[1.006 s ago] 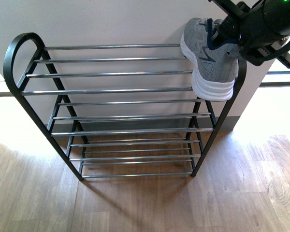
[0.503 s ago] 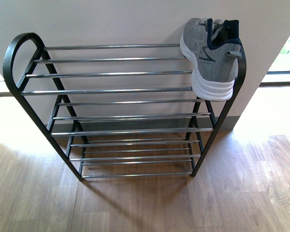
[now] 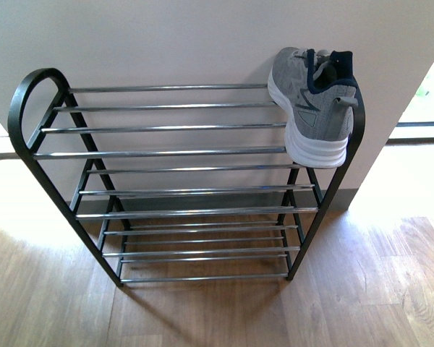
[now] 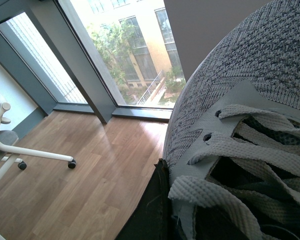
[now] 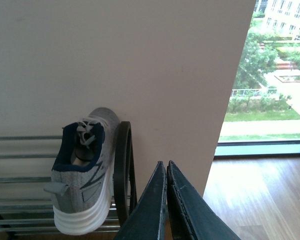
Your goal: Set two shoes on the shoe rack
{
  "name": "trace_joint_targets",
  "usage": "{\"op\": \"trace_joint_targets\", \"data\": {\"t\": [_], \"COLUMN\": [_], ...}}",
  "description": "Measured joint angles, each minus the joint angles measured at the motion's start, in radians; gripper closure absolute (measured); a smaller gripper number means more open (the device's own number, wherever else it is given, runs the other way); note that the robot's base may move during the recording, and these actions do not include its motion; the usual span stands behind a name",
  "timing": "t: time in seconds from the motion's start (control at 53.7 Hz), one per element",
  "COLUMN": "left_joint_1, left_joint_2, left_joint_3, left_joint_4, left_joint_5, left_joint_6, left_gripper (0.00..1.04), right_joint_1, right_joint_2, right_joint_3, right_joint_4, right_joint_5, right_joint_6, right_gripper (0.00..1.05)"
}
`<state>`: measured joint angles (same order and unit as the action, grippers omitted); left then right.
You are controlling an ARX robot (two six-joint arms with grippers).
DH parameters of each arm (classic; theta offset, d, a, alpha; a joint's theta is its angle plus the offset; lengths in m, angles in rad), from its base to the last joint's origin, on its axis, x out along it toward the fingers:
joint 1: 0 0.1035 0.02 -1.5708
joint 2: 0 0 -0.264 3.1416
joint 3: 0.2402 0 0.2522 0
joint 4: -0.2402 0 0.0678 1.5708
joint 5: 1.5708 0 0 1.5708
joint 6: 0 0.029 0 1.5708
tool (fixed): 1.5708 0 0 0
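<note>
**Halfway there: one shoe racked, one in hand**

Finds one grey sneaker (image 3: pixel 315 101) on the top tier of the shoe rack (image 3: pixel 166 152), at the far right end, toe to the wall and heel jutting a little over the front rod. Counts that as the first placement done. Sees nothing on the other tiers in the front view, and no arm there either.

Catches the second sneaker (image 4: pixel 250 100) filling the left wrist view, knit upper and grey laces right up against the lens, wooden floor (image 4: pixel 80 170) well below. Makes out a dark edge of the left fingers (image 4: pixel 150 210) lying against its side. Reads them as clamped on this shoe, though without sight of the opposite one.

Shows the right fingers (image 5: pixel 152 205) pressed almost together, a mere sliver between, holding nothing, and held back from the rack, facing its right end and the placed sneaker.

Judges the job about half finished. Leaves the held shoe to be brought over the rods and set down, with plenty of free shelf to the left of the first.
</note>
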<state>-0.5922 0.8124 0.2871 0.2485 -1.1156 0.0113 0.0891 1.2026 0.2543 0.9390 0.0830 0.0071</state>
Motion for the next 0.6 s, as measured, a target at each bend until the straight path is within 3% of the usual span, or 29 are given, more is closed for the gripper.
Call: {"op": "trace_joint_targets", "data": {"t": [0.224,0.41,0.596], "left_joint_1": [0.0,0.0,0.0], "left_joint_2": [0.0,0.0,0.0], "left_joint_3": [0.0,0.0,0.0], "left_joint_4": [0.0,0.0,0.0], "left_joint_5": [0.0,-0.001,0.0], "left_joint_6": [0.0,0.0,0.0], "left_gripper": [1.03,1.03,1.03], "right_joint_1": [-0.084,-0.086,-0.086], "right_joint_2": [-0.187,-0.285,-0.414], "right_joint_3": [-0.121,-0.203,-0.233], "right_joint_4": [-0.071,-0.076,-0.186], "right_joint_5": [-0.078,-0.082,-0.082], "right_joint_6": [-0.001,-0.001,-0.001], "right_gripper": [1.03,1.03,1.03]}}
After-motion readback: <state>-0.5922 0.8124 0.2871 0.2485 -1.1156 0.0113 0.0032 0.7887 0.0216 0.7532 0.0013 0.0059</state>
